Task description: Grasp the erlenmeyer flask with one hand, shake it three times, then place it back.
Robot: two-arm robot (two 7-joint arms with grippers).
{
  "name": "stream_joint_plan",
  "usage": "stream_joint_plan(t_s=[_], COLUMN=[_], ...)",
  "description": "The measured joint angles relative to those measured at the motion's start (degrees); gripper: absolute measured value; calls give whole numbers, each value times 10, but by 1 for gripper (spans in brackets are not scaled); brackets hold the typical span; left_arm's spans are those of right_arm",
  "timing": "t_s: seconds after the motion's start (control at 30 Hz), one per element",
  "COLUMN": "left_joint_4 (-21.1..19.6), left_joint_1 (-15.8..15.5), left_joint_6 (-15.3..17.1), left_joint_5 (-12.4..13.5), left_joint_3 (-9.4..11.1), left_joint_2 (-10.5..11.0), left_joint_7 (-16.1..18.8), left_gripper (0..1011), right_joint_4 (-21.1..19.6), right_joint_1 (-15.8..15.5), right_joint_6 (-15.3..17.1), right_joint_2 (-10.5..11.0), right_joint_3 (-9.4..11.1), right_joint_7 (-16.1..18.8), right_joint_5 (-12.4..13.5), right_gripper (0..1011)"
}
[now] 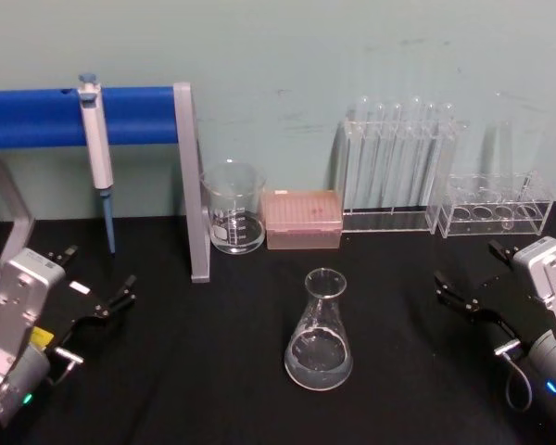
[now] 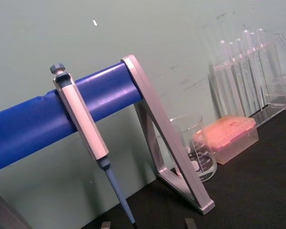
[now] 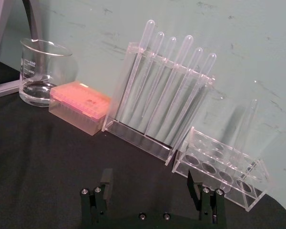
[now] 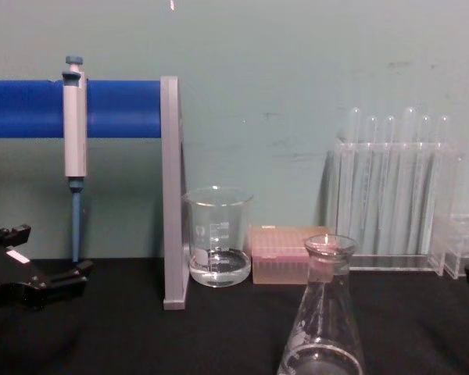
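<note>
The erlenmeyer flask [image 1: 320,334] stands upright on the black table, near the front centre, with a little clear liquid in its base. In the chest view the flask [image 4: 324,328] looms close at the lower right. My left gripper [image 1: 97,273] rests open at the table's left side, well apart from the flask; it also shows in the chest view [image 4: 47,254]. My right gripper [image 1: 468,269] sits open at the right, also clear of the flask, and its wrist view shows the gripper [image 3: 148,179] with jaws spread and nothing between them.
Along the back stand a glass beaker [image 1: 233,209], a pink tip box [image 1: 302,220], a rack of tall test tubes [image 1: 398,167] and a smaller clear rack [image 1: 496,209]. A pipette [image 1: 94,139] hangs on a blue bar with a grey post [image 1: 193,185].
</note>
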Motion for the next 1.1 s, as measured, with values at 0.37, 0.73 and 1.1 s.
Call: stream_joint_plan(t_s=[0.37, 0.73, 1.1], left_joint_4=[0, 0, 0], left_joint_1=[0, 0, 0], left_joint_6=[0, 0, 0], left_joint_5=[0, 0, 0], left_joint_3=[0, 0, 0], left_joint_2=[0, 0, 0], left_joint_7=[0, 0, 0], left_gripper=[1001, 1001, 1001], right_joint_4=[-1, -36, -83], right_joint_1=[-3, -24, -46], right_joint_6=[-1, 4, 28], right_joint_2=[-2, -6, -10], right_joint_3=[6, 32, 54], right_joint_7=[6, 49, 113], right_joint_5=[2, 34, 92], right_gripper=[1000, 1000, 1000])
